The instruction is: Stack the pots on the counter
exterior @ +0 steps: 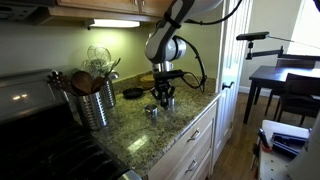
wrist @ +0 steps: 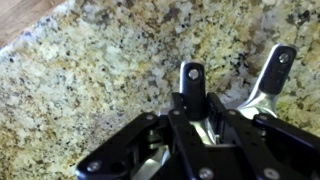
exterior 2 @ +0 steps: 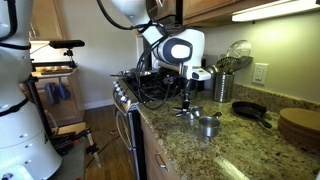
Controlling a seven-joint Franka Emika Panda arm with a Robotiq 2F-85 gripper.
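Observation:
Two small shiny pots are on the speckled granite counter [exterior 2: 245,150]. One pot [exterior 2: 208,125] [exterior: 152,112] stands free beside the gripper. The other pot [exterior 2: 184,113] sits right under my gripper [exterior 2: 186,103] [exterior: 165,100], which points down and is shut on it. In the wrist view, silver metal of this pot [wrist: 208,128] shows between the black linkages of the gripper [wrist: 205,125]. A dark handle tip [wrist: 192,75] rises in front of them. A second silver handle with a dark end [wrist: 276,68] lies to the right. The fingertips themselves are in view.
A ribbed steel utensil canister [exterior: 95,102] [exterior 2: 222,86] stands by the stove [exterior: 30,100]. A flat black pan [exterior 2: 250,112] [exterior: 132,93] and a round wooden board [exterior 2: 300,125] lie toward the wall. The counter edge [exterior: 190,120] drops to white drawers; a dark table [exterior: 285,80] stands beyond.

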